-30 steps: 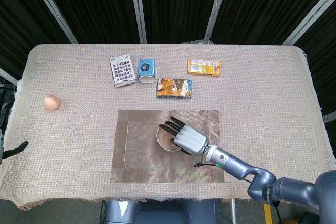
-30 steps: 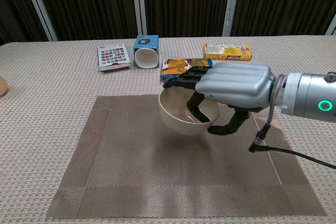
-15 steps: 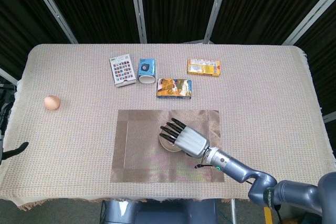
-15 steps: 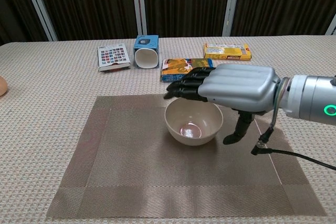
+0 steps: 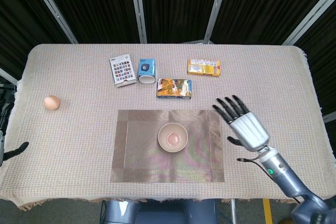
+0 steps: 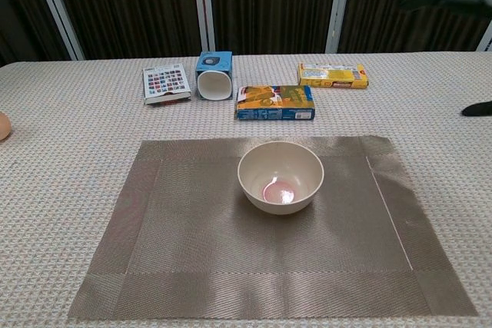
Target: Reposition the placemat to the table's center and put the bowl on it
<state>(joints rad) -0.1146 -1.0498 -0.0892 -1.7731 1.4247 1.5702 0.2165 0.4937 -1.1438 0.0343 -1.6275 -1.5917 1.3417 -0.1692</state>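
Placemat (image 5: 142,153) lies flat and roughly centred on the counter (image 5: 73,129), near edge close to the front. Brown woven mat with a darker border band, no visible curl or wrinkle. Bowl (image 5: 172,137) stands upright on it, about mid-mat and slightly right of centre, clear of the border. Cream bowl, open side up, pinkish spot at the bottom, nothing in it that I can make out.

Right robot hand (image 5: 247,127) is over the bare counter just past the mat's right edge, fingers spread, holding nothing, well apart from the bowl. Left robot hand: only a dark tip at the far left edge of the head view, can't tell its state.

Judgement: both task steps look done, so this is the retreat phase. Next move only needs the right arm pulled clear without catching the mat's edge.

Further back: egg (image 5: 52,102) at left, then a row of a card pack (image 5: 122,70), blue box with a white round front, and two snack boxes (image 5: 174,88).
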